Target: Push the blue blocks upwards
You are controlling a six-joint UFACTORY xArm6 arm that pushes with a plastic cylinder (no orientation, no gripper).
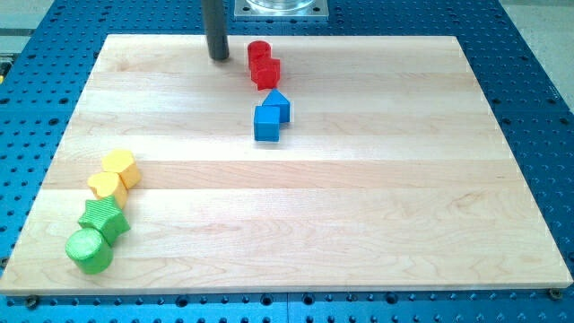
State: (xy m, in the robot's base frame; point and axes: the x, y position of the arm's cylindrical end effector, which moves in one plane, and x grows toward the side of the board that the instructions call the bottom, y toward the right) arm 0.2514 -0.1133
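Note:
Two blue blocks sit touching in the upper middle of the wooden board: a blue cube [266, 123] and, just up and right of it, a blue block with a pointed top [279, 104]. My tip [218, 57] rests on the board near the view's top, up and left of the blue blocks, well apart from them. It stands just left of the red cylinder [258, 52].
A red cylinder and a red block [265, 73] sit touching just above the blue blocks. At the view's lower left lie two yellow blocks [120, 168] [107, 187], a green star-shaped block [103, 219] and a green cylinder [89, 250]. The wooden board [377, 197] lies on a blue perforated table.

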